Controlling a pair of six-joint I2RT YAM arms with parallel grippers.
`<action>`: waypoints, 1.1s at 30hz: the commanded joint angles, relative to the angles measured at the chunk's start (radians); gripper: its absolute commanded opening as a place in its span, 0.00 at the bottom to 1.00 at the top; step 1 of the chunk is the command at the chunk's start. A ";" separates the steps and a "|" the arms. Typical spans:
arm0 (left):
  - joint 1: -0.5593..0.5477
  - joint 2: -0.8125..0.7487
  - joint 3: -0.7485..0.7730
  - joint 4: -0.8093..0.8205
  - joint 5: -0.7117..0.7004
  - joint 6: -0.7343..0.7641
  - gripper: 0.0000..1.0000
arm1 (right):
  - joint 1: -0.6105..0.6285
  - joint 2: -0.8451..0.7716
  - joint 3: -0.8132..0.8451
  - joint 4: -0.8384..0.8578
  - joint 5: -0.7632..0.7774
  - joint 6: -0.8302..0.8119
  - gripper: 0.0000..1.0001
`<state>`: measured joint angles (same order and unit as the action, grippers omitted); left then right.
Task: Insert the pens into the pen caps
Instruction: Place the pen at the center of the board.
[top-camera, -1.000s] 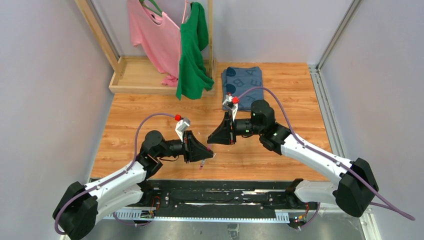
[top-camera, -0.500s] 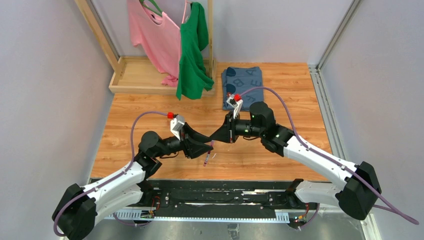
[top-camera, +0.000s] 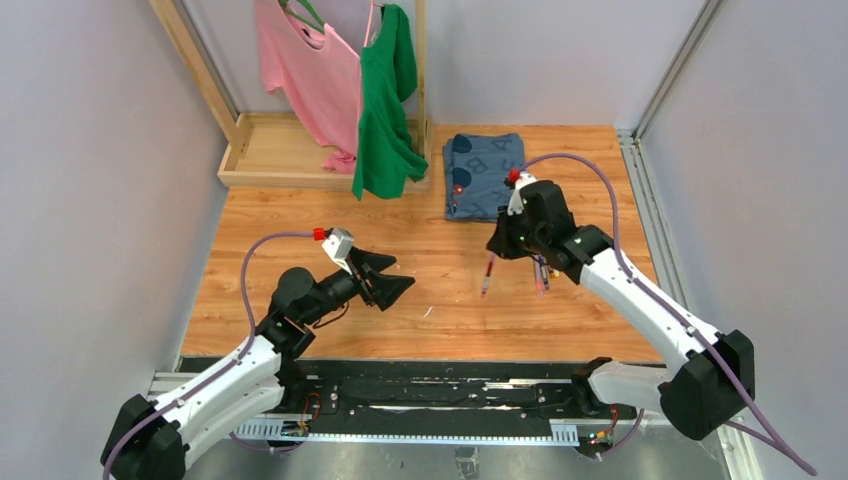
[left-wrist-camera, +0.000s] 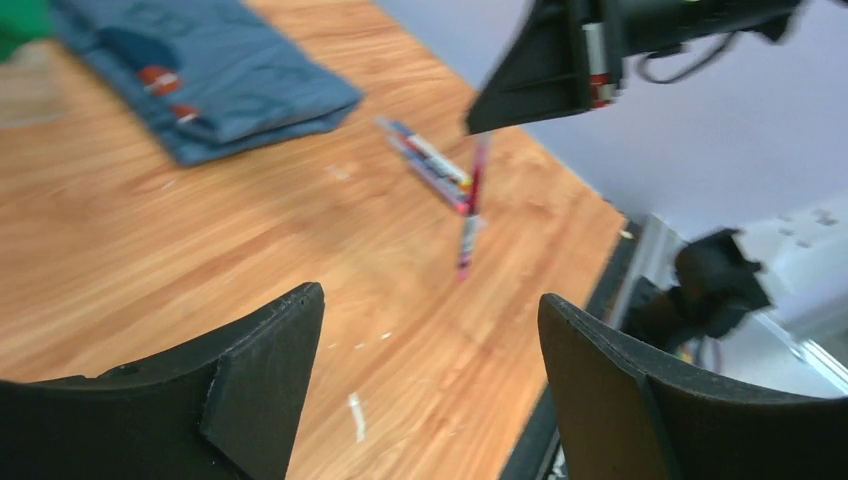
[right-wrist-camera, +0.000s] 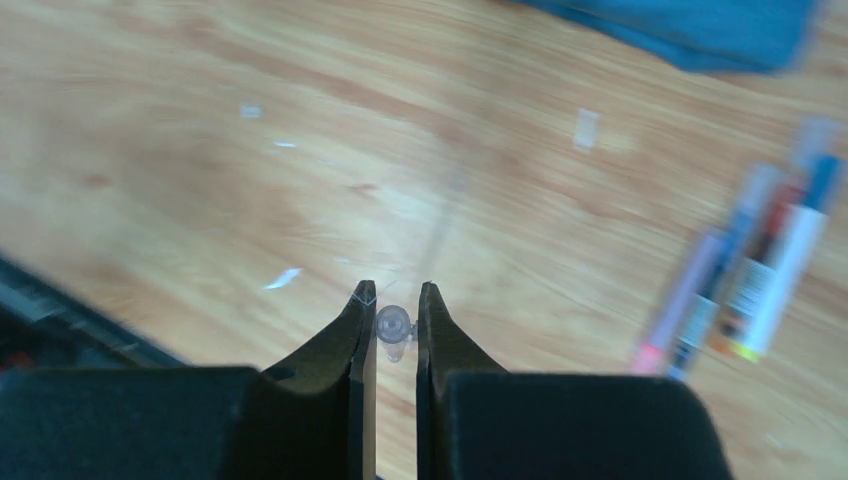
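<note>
Wooden table (top-camera: 300, 240), grey walls; clothes rack (top-camera: 245, 150) at far left corner, folded blue garment (top-camera: 485, 160) at far edge. Left gripper (left-wrist-camera: 430, 297) wide open, empty, just left of table middle. Right gripper (right-wrist-camera: 396, 290) pinched nearly closed on clear cap (right-wrist-camera: 392, 325); dark red pen (top-camera: 487, 275) hangs from it above table, right of centre. Loose pens (top-camera: 540, 275) lie just beside, toward right edge. Risk: pen likely held by cap's friction alone; if only half-seated, arm swing could shake it loose onto wood.

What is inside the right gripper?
The right gripper is shut on a pen by its clear top end; the pen hangs down above the table. Its fingers cover that end's sides.
</note>
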<state>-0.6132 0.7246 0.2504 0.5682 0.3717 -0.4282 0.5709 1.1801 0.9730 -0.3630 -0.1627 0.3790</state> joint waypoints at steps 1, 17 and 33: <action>0.037 -0.047 -0.044 -0.121 -0.197 -0.009 0.84 | -0.086 0.054 0.057 -0.271 0.209 -0.128 0.00; 0.040 -0.004 -0.012 -0.190 -0.206 -0.042 0.86 | -0.277 0.572 0.372 -0.426 0.212 -0.258 0.03; 0.054 -0.001 0.039 -0.308 -0.265 -0.003 0.91 | -0.341 0.613 0.369 -0.265 0.140 -0.260 0.40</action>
<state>-0.5777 0.7219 0.2398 0.2901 0.1486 -0.4622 0.2581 1.8400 1.3510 -0.6796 0.0174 0.1303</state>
